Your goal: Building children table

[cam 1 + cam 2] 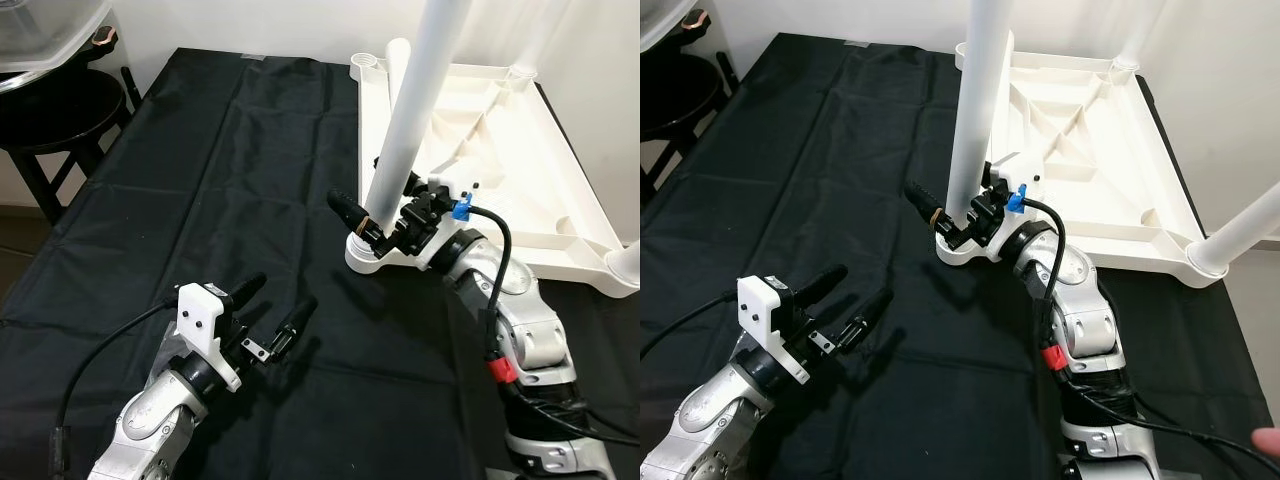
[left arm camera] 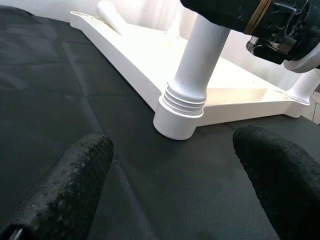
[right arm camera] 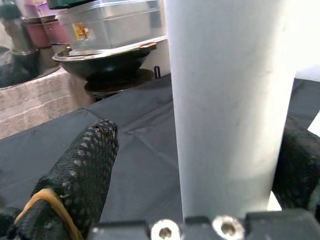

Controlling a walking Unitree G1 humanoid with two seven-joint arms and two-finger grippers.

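**Leg going into the near corner socket**

The tabletop (image 1: 500, 150) lies upside down at the upper right of the head views, on a surface covered by a black cloth (image 1: 230, 180). Its ribbed underside faces up. Two legs look already fitted: one stands in the far right corner, another leg (image 1: 1240, 230) slants out of the right corner socket at the right edge of the right eye view. A loose leg (image 1: 385, 62) seems to lie along the far left corner, not yet stood up.

The step in hand is the near left corner. There the upright leg (image 1: 410, 120) stands in its socket (image 1: 362, 255), centre of frame. In the left wrist view the threaded rings at the leg's foot show above the socket collar, so I judge it not fully seated; it likely needs more turning or pushing. Roughly half done, then, with this leg to finish and one more to fit.

The right pincer (image 1: 385, 225) is around the leg just above the socket. In the right wrist view one finger (image 3: 85, 165) stands clear of the leg with a gap, the other is close at the opposite side; whether it truly grips I cannot tell.

The left pincer (image 1: 272, 312) hovers over the cloth at lower left, fingers well apart, holding nothing, aimed toward the socket.
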